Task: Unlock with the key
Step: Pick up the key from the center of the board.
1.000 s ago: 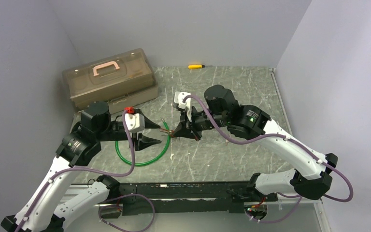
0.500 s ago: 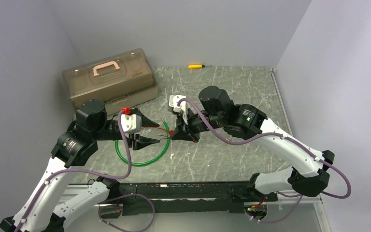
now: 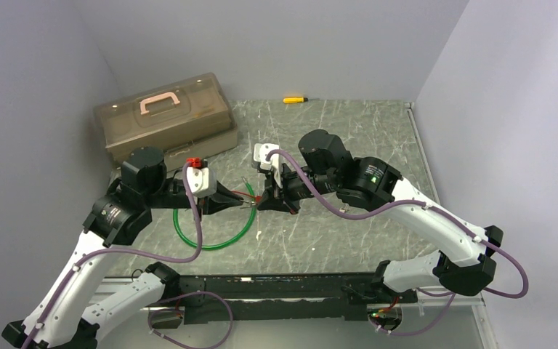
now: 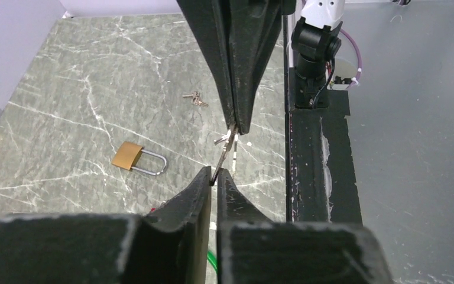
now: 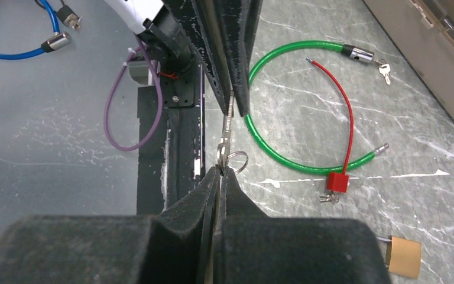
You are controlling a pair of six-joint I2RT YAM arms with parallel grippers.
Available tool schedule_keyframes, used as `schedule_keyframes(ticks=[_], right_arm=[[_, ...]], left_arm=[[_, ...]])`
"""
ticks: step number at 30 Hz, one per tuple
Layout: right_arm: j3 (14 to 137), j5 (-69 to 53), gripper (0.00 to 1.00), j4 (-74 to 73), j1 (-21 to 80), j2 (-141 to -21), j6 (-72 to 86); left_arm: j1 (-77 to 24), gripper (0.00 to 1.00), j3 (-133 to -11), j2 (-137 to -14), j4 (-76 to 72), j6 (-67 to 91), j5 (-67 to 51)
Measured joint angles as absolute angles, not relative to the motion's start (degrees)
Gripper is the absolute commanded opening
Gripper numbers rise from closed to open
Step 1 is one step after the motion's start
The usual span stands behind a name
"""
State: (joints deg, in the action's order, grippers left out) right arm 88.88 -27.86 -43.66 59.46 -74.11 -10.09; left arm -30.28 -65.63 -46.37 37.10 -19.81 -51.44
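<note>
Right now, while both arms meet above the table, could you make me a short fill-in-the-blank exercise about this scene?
1. The left gripper and the right gripper are both shut on one ____.
2. The thicker cable, bent in a wide ring on the table, is ____.
3. The toolbox has a ____ handle.
Missing words: key; green; pink.

Picking out a translucent brown plastic toolbox [image 3: 163,120] with a pink handle [image 3: 159,102], parked shut at the far-left corner of the grey-green marbled tabletop [image 3: 363,138]. Catching a small yellow-handled screwdriver [image 3: 294,99] lying by the back wall, well apart from it. Glimpsing a blue cable loop [image 5: 9,57] beyond the table's near edge.
</note>
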Motion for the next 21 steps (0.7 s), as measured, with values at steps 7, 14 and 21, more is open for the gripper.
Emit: schedule_keyframes(ticks=[7, 14, 21], right_arm=[[88.9, -27.0, 0.0, -43.6, 59.4, -74.1, -10.1], [88.9, -27.1, 0.34, -43.5, 59.5, -74.1, -10.0], [87.7, -25.5, 0.59, -42.4, 59.7, -71.7, -10.8]], left_arm=[[-30.1, 0.0, -65.6, -46.3, 37.3, -19.4, -54.0], [-29.7, 0.0, -65.6, -46.3, 36.9, -18.5, -55.6], [-29.4, 0.0, -65.6, -46.2, 36.9, -18.6, -55.5]])
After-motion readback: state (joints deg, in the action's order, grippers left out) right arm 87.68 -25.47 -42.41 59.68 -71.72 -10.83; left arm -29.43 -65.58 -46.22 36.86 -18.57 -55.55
